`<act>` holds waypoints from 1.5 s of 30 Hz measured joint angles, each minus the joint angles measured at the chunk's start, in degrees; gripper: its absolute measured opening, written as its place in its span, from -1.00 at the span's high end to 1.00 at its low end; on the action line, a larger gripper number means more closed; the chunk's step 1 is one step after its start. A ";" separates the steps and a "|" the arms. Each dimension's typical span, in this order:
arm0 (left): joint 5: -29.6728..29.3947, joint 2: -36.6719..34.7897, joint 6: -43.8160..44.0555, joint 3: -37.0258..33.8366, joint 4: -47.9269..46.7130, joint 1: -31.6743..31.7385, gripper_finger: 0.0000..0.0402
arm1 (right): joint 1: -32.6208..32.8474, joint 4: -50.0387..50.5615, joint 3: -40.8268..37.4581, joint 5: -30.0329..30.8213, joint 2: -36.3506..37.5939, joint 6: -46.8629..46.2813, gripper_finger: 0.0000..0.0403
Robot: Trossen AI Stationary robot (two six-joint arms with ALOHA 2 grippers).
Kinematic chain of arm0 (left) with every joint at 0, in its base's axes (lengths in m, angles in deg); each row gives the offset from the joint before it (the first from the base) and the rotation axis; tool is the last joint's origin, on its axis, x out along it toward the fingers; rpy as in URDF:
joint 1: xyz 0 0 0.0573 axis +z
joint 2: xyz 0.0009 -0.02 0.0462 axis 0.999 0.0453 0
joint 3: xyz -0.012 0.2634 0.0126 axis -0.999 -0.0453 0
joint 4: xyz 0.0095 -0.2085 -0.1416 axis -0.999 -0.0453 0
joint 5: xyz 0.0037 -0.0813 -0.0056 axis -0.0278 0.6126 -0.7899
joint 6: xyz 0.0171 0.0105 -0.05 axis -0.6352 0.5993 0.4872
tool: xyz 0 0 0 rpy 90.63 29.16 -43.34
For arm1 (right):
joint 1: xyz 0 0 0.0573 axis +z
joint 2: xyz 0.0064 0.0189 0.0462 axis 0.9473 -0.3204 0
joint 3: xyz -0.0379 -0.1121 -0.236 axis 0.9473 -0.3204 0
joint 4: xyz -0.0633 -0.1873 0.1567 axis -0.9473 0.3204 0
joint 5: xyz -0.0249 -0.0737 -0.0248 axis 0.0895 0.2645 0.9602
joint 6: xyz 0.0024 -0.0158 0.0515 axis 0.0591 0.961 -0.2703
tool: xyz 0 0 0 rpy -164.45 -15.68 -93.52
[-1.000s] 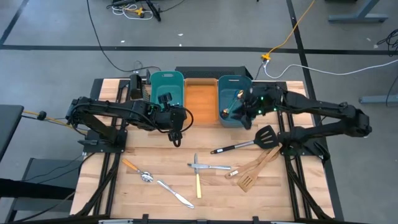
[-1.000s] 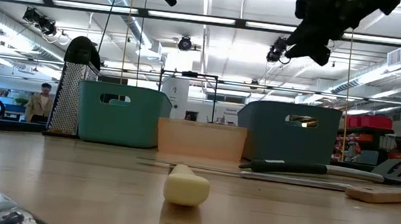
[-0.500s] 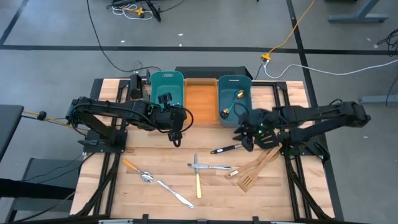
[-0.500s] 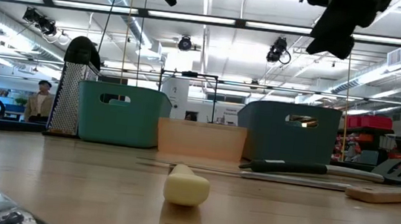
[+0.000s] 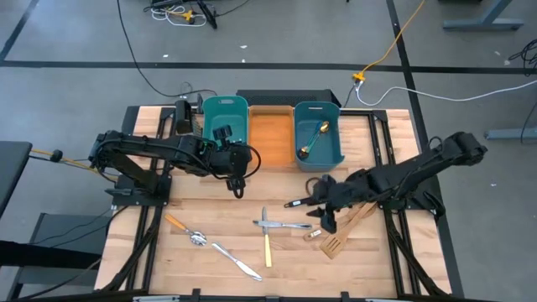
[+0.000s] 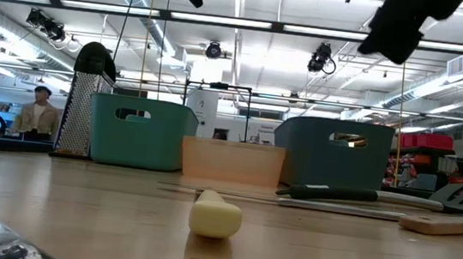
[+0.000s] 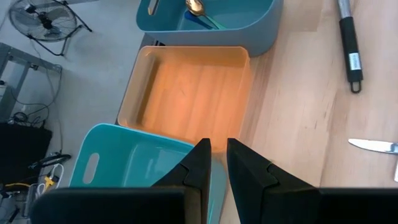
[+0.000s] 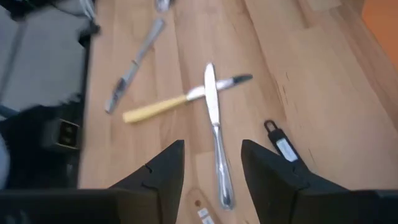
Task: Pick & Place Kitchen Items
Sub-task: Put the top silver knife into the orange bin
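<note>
Several utensils lie flat on the wooden table. A silver knife (image 5: 287,224) crosses a cream-handled knife (image 5: 267,243); the right wrist view shows the same silver knife (image 8: 214,134) and cream-handled knife (image 8: 165,107). The black slotted spatula (image 5: 300,201) lies partly under my right arm. Two wooden spatulas (image 5: 337,237) lie near it. A spoon (image 5: 183,228) and another knife (image 5: 237,262) sit near the front left. A gold spoon (image 5: 317,134) rests in the right teal bin (image 5: 336,155). My right gripper (image 5: 324,211) hovers open above the spatula handle and the silver knife. My left gripper (image 5: 237,181) waits, slightly open, by the left teal bin (image 5: 210,107).
An orange bin (image 5: 270,134) stands between the two teal bins along the far side. In the low view the cream handle (image 6: 216,214) points at the camera, and the bins stand behind it. A person (image 6: 36,118) stands in the room beyond. Bare wood lies at the front right.
My right gripper has left the right teal bin and travelled toward the table's near edge, coming lower over the black spatula handle and the crossed knives. The gold spoon stays in the bin. The utensils on the table have not moved.
</note>
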 joint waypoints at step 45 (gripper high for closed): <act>1.92 0.00 0.31 0.02 0.19 0.00 0.71 | 10.91 -19.58 -0.02 20.71 -29.47 2.98 0.16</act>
